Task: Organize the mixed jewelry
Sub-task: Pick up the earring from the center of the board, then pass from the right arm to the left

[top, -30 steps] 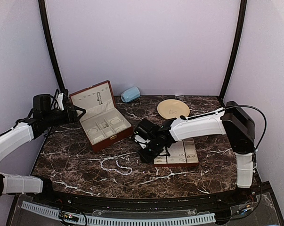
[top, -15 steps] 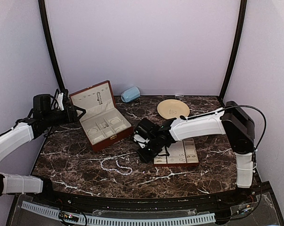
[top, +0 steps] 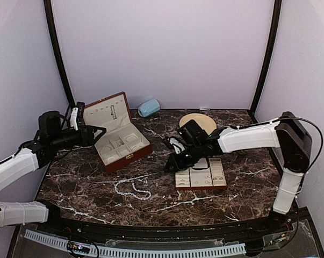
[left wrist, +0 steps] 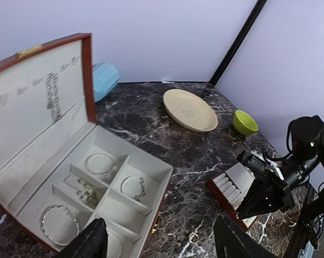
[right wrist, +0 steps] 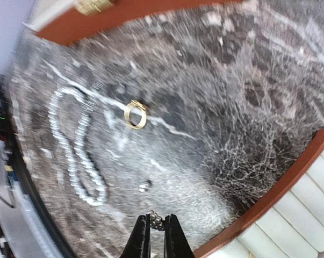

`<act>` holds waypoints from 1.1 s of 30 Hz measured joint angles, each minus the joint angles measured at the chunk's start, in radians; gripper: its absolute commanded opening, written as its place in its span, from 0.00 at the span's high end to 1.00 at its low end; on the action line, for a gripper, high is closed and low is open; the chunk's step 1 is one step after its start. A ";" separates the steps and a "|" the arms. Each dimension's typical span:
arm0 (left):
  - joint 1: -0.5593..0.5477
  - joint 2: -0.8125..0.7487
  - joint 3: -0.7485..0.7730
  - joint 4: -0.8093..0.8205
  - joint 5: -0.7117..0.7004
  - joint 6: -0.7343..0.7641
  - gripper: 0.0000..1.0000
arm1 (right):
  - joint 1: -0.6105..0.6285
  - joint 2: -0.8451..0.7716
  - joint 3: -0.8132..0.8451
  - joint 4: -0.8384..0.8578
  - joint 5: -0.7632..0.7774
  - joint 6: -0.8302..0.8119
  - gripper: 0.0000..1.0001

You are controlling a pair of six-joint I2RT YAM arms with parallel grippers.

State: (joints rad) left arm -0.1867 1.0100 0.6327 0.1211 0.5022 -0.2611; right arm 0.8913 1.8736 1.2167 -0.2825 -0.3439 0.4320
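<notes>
The pearl strand (top: 132, 188) lies looped on the marble in front of the box, and also shows in the right wrist view (right wrist: 76, 153). A gold ring (right wrist: 135, 114) and a tiny silvery piece (right wrist: 144, 187) lie loose beside it; the ring also shows in the left wrist view (left wrist: 193, 237). My right gripper (right wrist: 157, 216) is shut on a small silvery beaded earring (right wrist: 156, 221), held above the table left of the slotted tray (top: 200, 176). My left gripper (left wrist: 162, 244) is open and empty at the left side of the red-brown box (top: 130, 154).
The open box holds bracelets in its cream compartments (left wrist: 105, 185). A cream plate (top: 197, 123), a light blue object (top: 149, 107) and a green bowl (left wrist: 245, 122) stand at the back. The tray's red edge (right wrist: 290, 185) is close to my right fingers.
My right gripper has risen. My left arm has shifted slightly right toward the box.
</notes>
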 measured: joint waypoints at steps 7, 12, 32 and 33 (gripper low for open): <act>-0.259 -0.081 -0.106 0.235 -0.050 0.053 0.32 | -0.088 -0.154 -0.156 0.196 -0.211 0.137 1.00; -0.463 -0.011 -0.180 0.428 -0.099 0.182 0.33 | -0.123 -0.234 -0.231 0.322 -0.358 0.236 1.00; -0.782 0.381 0.008 0.632 -0.175 0.643 0.60 | -0.133 -0.342 -0.303 0.598 -0.723 0.420 1.00; -0.785 0.387 0.019 0.632 -0.174 0.652 0.63 | -0.133 -0.342 -0.305 0.604 -0.729 0.425 1.00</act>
State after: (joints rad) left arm -0.9722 1.3972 0.6514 0.7528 0.3279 0.3912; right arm 0.7582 1.5314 0.9119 0.3218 -1.0733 0.8566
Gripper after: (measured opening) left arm 0.429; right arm 0.062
